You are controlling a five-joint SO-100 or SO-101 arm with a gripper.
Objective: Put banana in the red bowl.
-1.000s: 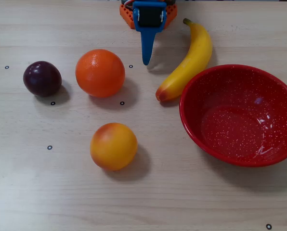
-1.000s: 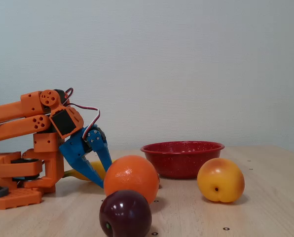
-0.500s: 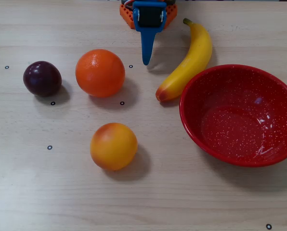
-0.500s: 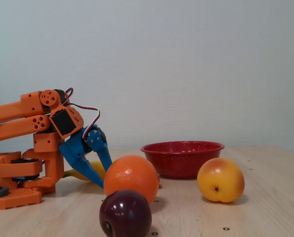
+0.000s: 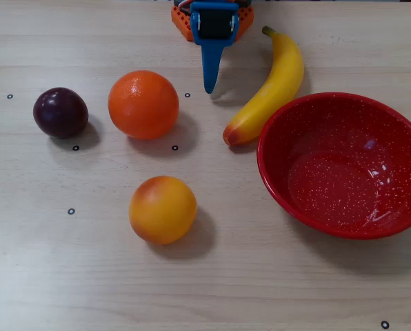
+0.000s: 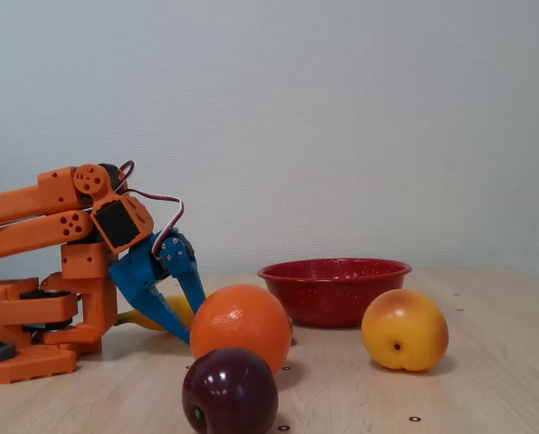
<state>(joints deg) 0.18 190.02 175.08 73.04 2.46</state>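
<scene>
In the overhead view, the gripper [image 5: 209,86] sits at the top edge of the table [image 5: 261,276], its blue fingers folded together into one narrow point, closed on nothing. The banana [image 5: 271,86] lies just to its right, apart from it: yellow, curved, stem toward the top edge, orange-red tip almost touching the rim of the red bowl [image 5: 343,165]. The bowl fills the right side, glossy, with white speckles inside. Bare table separates the gripper from the orange [image 5: 143,105] at its left; the plum [image 5: 61,112] and the peach [image 5: 163,209] lie farther off. In the fixed view, the gripper [image 6: 181,330] points down near the tabletop, and the banana [image 6: 165,312] shows behind it, with its stem end and part of its body in view.
</scene>
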